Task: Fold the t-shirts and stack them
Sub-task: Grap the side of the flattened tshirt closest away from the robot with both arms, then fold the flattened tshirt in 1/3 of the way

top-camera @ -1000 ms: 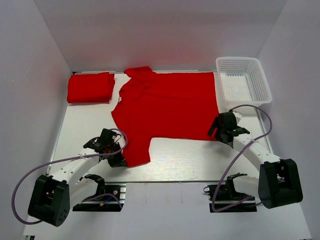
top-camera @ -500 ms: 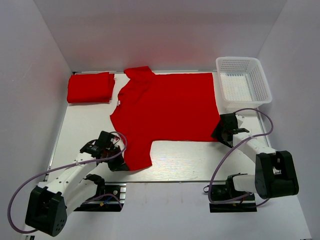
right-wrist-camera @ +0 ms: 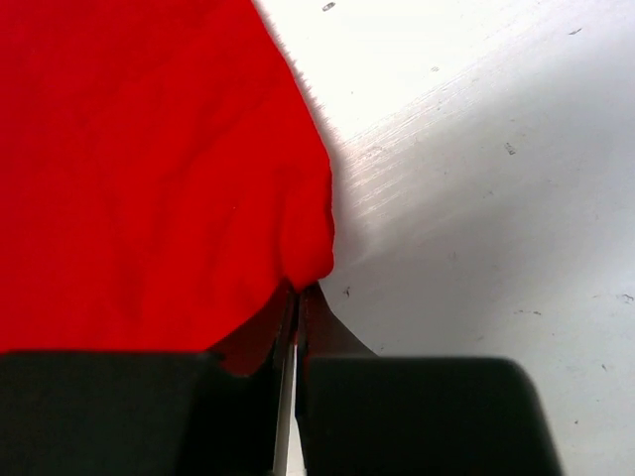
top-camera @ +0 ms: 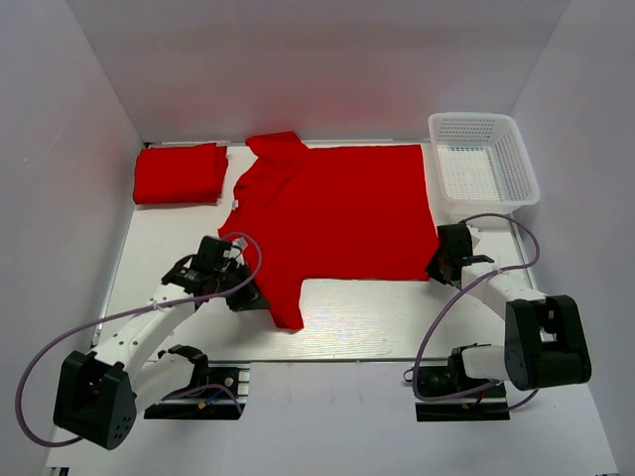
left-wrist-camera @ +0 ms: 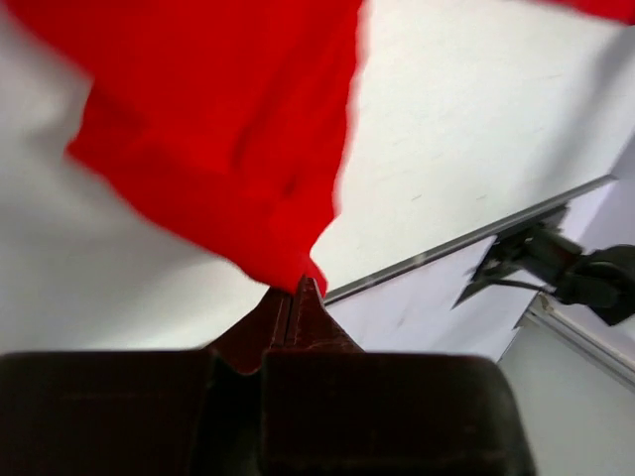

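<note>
clenching the spread t-shirt (top-camera: 337,208), left hand (left-wrist-camera: 301,289) grips its sleeve (top-camera: 283,297), right hand (right-wrist-camera: 298,292) its hem corner (top-camera: 423,268).

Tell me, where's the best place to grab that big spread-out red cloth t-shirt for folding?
Probably at its near edge, coming in low from the robot's side: the spread-out red cloth t-shirt lies flat, so only edges give a pinchable lip. The near hem corner and the near sleeve tip suit; the jaws are pinched shut there.

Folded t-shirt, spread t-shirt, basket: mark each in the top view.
folded t-shirt (top-camera: 181,174), top external view, centre of cloth
spread t-shirt (top-camera: 337,208), top external view, chest area
basket (top-camera: 474,116), top external view, far rim
</note>
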You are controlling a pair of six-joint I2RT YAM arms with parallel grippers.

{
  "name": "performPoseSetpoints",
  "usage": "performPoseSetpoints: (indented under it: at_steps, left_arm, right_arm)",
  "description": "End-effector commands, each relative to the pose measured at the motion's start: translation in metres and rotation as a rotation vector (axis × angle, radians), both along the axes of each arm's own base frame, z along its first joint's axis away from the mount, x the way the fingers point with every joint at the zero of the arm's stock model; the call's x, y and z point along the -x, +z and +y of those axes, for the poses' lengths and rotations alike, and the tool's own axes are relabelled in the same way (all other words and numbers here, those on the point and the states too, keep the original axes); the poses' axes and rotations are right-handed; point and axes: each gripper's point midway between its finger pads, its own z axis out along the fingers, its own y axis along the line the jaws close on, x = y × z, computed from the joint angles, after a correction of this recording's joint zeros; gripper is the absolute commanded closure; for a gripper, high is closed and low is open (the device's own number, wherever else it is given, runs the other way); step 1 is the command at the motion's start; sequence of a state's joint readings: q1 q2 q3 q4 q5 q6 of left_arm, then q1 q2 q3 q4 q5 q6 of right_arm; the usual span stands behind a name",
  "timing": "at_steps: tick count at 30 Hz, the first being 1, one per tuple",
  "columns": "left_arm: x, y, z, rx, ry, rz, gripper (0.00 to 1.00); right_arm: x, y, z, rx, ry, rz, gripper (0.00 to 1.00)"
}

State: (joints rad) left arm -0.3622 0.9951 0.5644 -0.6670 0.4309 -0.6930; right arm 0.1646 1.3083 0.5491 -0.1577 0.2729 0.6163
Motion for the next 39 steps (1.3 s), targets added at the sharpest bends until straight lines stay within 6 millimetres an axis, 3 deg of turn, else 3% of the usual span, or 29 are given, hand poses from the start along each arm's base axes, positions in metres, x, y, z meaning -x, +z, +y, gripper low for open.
performPoseSetpoints:
  at_steps: [1,7,12,13,14,15,19,23,24,26,27,32,36,39]
  left_arm:
    - [-0.04,0.044,-0.024,0.098,-0.081,-0.204,1.0]
    - [-0.092,0.074,-0.035,0.089,-0.047,-0.321,1.0]
    - [-0.139,0.079,-0.028,0.011,0.039,-0.375,1.0]
    - [-0.153,0.093,-0.029,0.007,0.053,-0.409,1.0]
    - [-0.161,0.084,-0.028,-0.027,0.057,-0.393,1.0]
    - [-0.175,0.098,-0.03,-0.028,0.071,-0.428,1.0]
    - [-0.211,0.105,-0.022,-0.114,0.12,-0.439,1.0]
    - [-0.238,0.114,-0.02,-0.165,0.122,-0.505,1.0]
    - [-0.246,0.128,-0.022,-0.166,0.103,-0.569,1.0]
    - [-0.255,0.125,-0.024,-0.181,0.083,-0.583,1.0]
    - [-0.265,0.136,-0.026,-0.189,0.059,-0.647,1.0]
    - [-0.286,0.152,-0.03,-0.207,0.001,-0.784,1.0]
    - [-0.303,0.168,-0.022,-0.255,0.021,-0.853,1.0]
    - [-0.313,0.164,-0.014,-0.297,0.027,-0.866,1.0]
  right_arm:
    - [0.0,0.01,0.0,0.014,0.028,-0.026,1.0]
    - [-0.013,0.029,-0.003,0.057,0.065,-0.057,1.0]
    - [-0.031,0.038,-0.001,0.085,0.113,-0.049,1.0]
    - [-0.03,0.038,0.001,0.089,0.132,-0.037,1.0]
    - [-0.032,0.037,0.0,0.095,0.135,-0.028,1.0]
    - [-0.036,0.036,0.006,0.081,0.158,-0.019,1.0]
    - [-0.05,0.047,0.006,0.101,0.176,-0.029,1.0]
    - [-0.064,0.065,0.002,0.134,0.167,-0.072,1.0]
    - [-0.066,0.067,0.001,0.139,0.168,-0.073,1.0]
    - [-0.072,0.073,0.003,0.14,0.174,-0.08,1.0]
    - [-0.073,0.074,0.001,0.148,0.168,-0.08,1.0]
    - [-0.086,0.082,-0.004,0.184,0.163,-0.079,1.0]
    - [-0.099,0.091,-0.006,0.199,0.156,-0.088,1.0]
    - [-0.108,0.095,-0.002,0.198,0.168,-0.089,1.0]
